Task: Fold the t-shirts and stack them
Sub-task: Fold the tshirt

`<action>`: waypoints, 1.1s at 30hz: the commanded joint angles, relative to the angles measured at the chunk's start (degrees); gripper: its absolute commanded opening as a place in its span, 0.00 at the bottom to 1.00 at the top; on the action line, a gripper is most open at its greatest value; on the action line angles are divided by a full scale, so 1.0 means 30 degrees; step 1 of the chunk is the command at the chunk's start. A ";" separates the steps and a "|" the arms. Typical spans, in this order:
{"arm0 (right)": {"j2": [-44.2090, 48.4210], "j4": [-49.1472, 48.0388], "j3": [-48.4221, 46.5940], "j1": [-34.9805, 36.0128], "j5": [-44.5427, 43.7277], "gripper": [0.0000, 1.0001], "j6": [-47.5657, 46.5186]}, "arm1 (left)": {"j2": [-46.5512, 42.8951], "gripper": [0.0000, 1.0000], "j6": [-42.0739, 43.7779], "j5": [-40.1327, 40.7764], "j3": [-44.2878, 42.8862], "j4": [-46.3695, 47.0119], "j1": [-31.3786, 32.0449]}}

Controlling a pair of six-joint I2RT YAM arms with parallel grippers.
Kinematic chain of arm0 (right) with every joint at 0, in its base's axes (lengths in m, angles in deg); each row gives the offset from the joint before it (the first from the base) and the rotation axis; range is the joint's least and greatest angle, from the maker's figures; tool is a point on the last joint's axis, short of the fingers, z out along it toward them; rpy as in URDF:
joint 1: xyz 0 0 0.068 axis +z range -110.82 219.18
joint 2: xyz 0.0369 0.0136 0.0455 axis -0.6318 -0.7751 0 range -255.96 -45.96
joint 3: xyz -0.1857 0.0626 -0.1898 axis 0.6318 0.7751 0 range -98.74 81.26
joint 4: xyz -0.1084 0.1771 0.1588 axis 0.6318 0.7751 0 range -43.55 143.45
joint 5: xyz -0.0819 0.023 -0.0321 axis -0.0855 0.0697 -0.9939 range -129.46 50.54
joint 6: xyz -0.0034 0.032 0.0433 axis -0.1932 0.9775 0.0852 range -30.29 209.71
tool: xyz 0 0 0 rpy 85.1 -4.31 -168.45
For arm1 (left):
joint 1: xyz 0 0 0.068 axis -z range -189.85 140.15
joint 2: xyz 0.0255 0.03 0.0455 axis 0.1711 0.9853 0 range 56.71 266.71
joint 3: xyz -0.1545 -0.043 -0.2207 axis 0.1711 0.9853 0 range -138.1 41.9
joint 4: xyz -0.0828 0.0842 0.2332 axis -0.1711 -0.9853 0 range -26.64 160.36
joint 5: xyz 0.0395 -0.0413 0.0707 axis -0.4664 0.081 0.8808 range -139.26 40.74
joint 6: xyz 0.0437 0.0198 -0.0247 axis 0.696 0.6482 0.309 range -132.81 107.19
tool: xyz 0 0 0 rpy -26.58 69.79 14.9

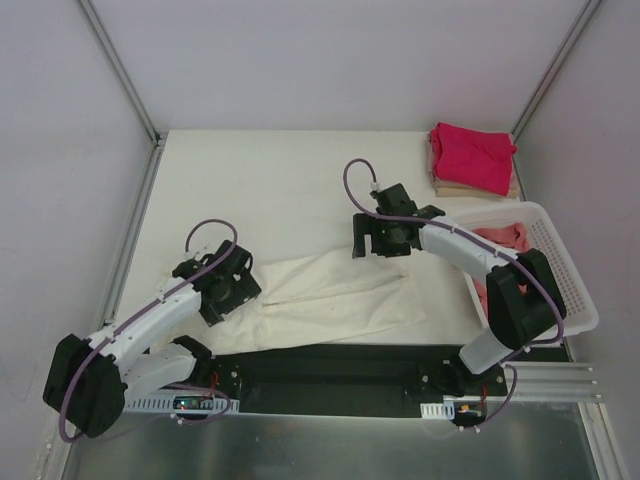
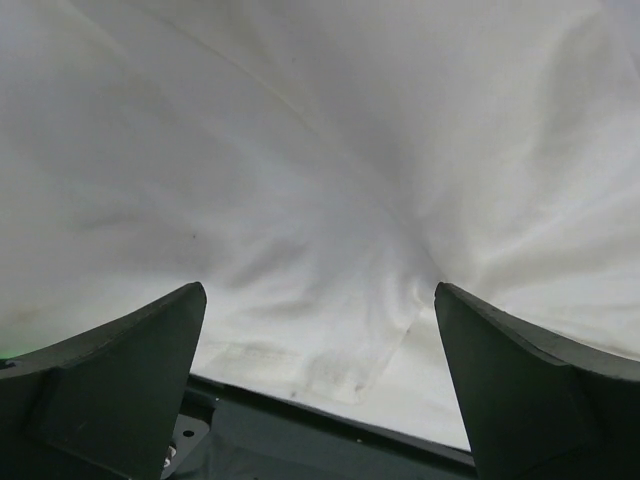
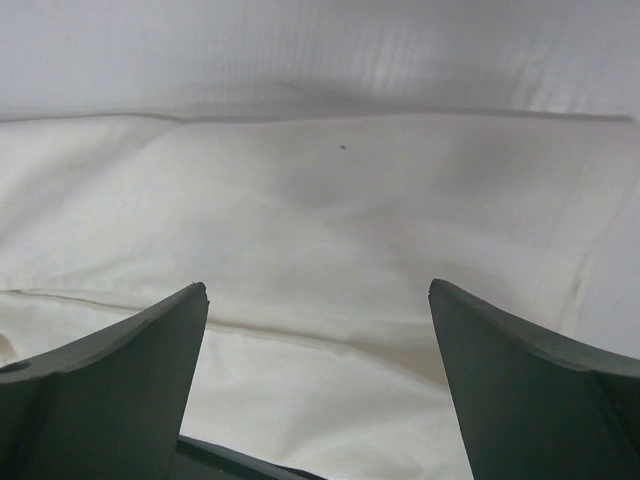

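A large cream t-shirt lies spread along the near edge of the table. It fills the left wrist view and shows in the right wrist view. My left gripper is open and empty over the shirt's left end. My right gripper is open and empty just above the shirt's far right edge. A folded magenta-red t-shirt lies on a tan one at the far right corner. A salmon-pink t-shirt lies in the white basket.
The white slotted basket stands at the right edge beside the right arm. A black base rail runs along the near edge under the shirt's hem. White walls with metal posts enclose the table.
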 commanded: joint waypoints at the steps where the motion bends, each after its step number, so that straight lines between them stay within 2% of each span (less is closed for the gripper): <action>1: -0.1295 -0.0499 -0.1259 0.0613 0.1894 0.97 -0.0378 | 0.2922 0.99 0.1274 -0.1009 -0.0357 0.2725 -0.1825; 6: -0.2996 -0.0678 -0.1233 0.0762 0.2223 0.97 0.0147 | 0.6291 0.99 0.2650 -0.1775 -0.0589 0.5246 -0.3207; 10: -0.2443 -0.0649 -0.0003 0.0704 0.1142 0.97 0.0412 | 0.9891 0.99 0.4057 -0.2447 -0.3045 0.7442 -0.3589; 13: -0.1477 -0.0502 0.1227 0.0587 0.0671 0.97 0.0471 | 1.4341 0.99 0.4819 -0.3032 -0.6878 0.7856 -0.3707; 14: -0.0981 -0.0473 0.1636 0.0557 0.0495 0.97 0.0471 | 1.6905 0.99 0.5546 -0.3382 -0.9529 0.7885 -0.3736; 16: -0.0510 -0.0297 0.2920 0.0586 0.0171 0.97 0.0909 | 1.9554 0.99 0.6428 -0.6012 -1.2674 0.7798 -0.3707; 17: -0.0014 -0.0384 0.3480 0.0615 0.0432 0.97 0.1027 | 2.1772 0.99 0.6896 -0.7067 -1.5765 0.7797 -0.3678; 19: 0.0863 -0.0444 0.5115 0.0819 0.0873 0.97 0.1493 | 2.3631 0.99 0.7076 -0.8620 -1.8798 0.7565 -0.3327; 20: 0.1334 -0.0385 0.5562 0.1053 0.0903 0.97 0.1642 | 2.5032 0.99 0.7222 -0.8978 -2.1453 0.7534 -0.3181; 22: 0.2648 -0.0180 0.6325 0.2193 0.0903 0.97 0.1905 | 2.6300 0.99 0.7456 -0.9592 -2.4016 0.7475 -0.2654; 25: 0.3824 0.0084 0.6709 0.4331 0.1664 0.97 0.1994 | 3.0215 0.99 0.7867 -1.1141 -3.0885 0.7504 -0.2302; 28: 0.4441 0.0084 0.6241 0.5769 0.2310 0.97 0.2111 | 3.3615 0.99 0.7315 -1.2114 -3.6134 0.7504 -0.2301; 30: 0.4589 0.0172 0.5744 0.6063 0.2456 0.97 0.1936 | 3.4418 0.99 0.7194 -1.2613 -3.7121 0.8640 -0.2330; 33: 0.4912 0.0873 0.4956 0.6036 0.1439 0.97 0.1526 | 3.4072 0.99 0.7076 -1.2585 -3.5840 1.0780 -0.2359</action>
